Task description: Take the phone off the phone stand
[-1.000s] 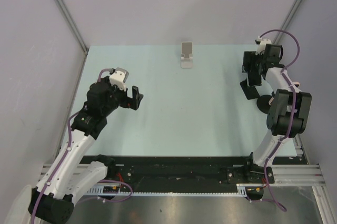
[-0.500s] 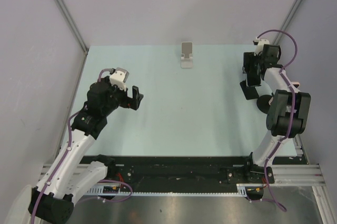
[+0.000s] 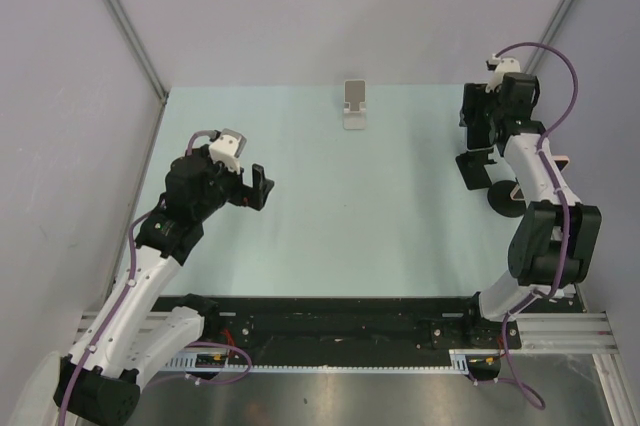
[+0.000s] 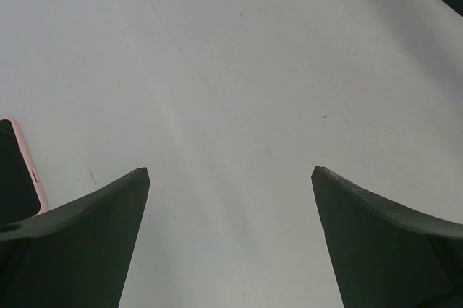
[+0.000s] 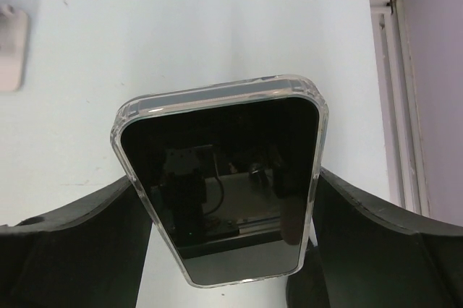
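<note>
A black phone (image 5: 217, 149) in a clear case stands upright between the fingers of my right gripper (image 5: 226, 178), and both fingers press on its long edges. In the top view the right gripper (image 3: 479, 118) is at the far right of the table, a little beyond the black phone stand (image 3: 476, 169) with its flat rectangular base (image 3: 505, 197). No phone rests on that stand. My left gripper (image 3: 258, 186) hangs over the left half of the table, wide open (image 4: 230, 170) with only bare table between its fingers.
A small white stand (image 3: 355, 106) sits at the far middle of the table, also seen as a white stand (image 5: 11, 48) at the left edge of the right wrist view. A pink-cased phone (image 4: 18, 170) lies flat at the left edge of the left wrist view.
My right gripper narrowed onto the phone, then moved away from the black stand toward the far edge with the phone in it. The left arm has not moved.
</note>
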`<state>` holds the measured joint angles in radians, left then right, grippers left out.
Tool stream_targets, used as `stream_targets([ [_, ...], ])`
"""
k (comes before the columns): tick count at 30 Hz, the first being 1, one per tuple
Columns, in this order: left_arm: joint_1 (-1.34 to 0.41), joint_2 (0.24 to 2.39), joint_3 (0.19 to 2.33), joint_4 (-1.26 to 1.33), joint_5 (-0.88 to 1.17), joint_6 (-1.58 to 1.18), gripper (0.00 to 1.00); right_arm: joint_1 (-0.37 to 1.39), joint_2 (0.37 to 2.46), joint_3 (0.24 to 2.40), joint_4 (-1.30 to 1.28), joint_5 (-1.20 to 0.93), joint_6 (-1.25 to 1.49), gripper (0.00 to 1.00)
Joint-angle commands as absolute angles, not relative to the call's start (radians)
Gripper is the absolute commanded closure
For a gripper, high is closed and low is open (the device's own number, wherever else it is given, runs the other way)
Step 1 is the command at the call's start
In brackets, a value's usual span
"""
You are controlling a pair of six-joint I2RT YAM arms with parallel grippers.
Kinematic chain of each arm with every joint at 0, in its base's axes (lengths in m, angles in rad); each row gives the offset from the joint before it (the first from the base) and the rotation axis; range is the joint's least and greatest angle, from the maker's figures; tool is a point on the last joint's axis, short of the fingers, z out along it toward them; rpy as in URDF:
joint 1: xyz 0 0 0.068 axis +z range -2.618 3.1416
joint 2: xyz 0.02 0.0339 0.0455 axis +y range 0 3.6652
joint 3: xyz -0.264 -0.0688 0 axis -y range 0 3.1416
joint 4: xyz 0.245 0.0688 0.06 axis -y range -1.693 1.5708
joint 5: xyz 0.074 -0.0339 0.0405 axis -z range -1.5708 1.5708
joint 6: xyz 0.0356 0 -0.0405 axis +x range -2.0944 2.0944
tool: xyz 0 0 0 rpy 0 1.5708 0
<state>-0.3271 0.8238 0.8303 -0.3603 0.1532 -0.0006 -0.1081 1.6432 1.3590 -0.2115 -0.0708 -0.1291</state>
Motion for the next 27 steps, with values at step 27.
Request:
stream_targets([
  [27,-0.825,1.155,0.913,0.251,0.009,-0.399,0.02,0.514,1.33,1.324,-0.292,0.114,0.465,0.79],
])
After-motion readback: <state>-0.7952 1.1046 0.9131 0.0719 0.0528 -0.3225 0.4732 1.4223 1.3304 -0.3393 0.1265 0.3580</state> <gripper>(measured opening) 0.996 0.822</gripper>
